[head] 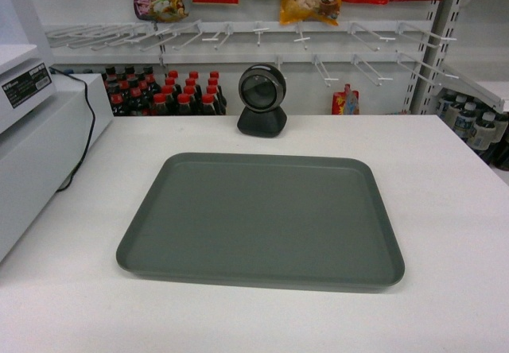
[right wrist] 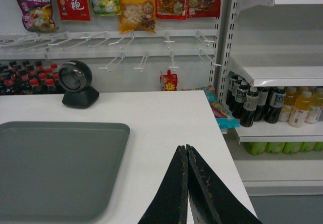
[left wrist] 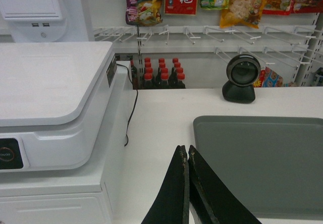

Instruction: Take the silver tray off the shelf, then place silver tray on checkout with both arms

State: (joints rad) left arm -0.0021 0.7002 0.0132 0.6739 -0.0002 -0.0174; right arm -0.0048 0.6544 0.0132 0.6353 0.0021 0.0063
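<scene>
Dark grey tray (head: 262, 219): lies flat on the white counter (head: 445, 210), in front of the black scanner (head: 262, 98).
My left fingers (left wrist: 187, 156): pressed together, grasping nothing, above the counter beside the tray's left edge.
My right fingers (right wrist: 186, 153): pressed together, empty, above the counter right of the tray.

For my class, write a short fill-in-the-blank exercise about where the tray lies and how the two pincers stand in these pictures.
1. The grey tray lies flat on the white ____.
2. Behind the tray stands a round black ____ on its stand.
3. Both the left pincer and the right pincer are ____, holding nothing.
4. The bottles behind the counter have ____ caps.

Missing words: counter; scanner; shut; red
</scene>
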